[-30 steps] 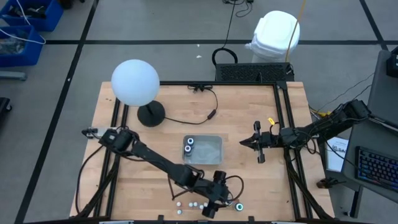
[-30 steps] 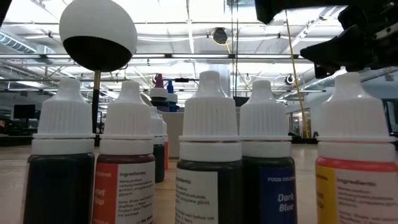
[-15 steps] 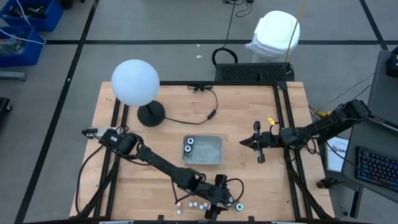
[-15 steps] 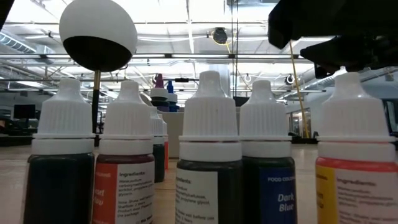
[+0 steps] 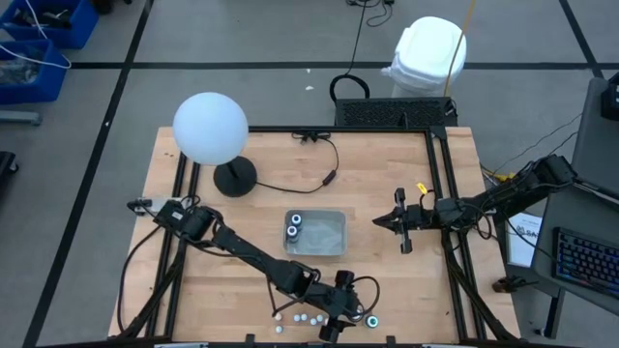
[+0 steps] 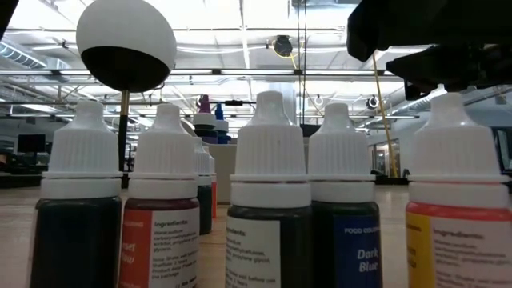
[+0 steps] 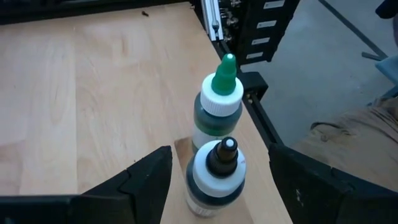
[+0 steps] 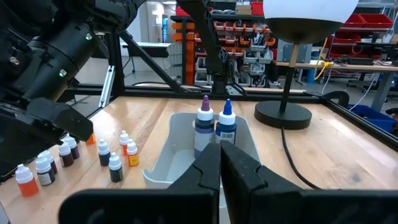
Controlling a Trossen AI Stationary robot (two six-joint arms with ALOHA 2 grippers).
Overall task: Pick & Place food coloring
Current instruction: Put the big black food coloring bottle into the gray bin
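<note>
The left pincer [image 7: 217,163] has come down a little over the food coloring bottles [image 5: 300,316] at the near edge of the bench [image 5: 387,174]. It is partly open around a dark-tipped bottle [image 7: 216,177], so a grab looks close. The right pincer [image 5: 381,224] waits shut beside the tray [image 5: 334,242].

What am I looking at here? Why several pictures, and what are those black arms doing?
Two robot arms work at a wooden table, filmed from above, from table height, and from each wrist. The left gripper is open around a black-tipped bottle at the near edge, with a green-tipped bottle just beyond; nothing is lifted yet. The right gripper waits shut beside the clear tray, which already holds two bottles. Tiny white-capped bottles stand close to the low camera.
</note>
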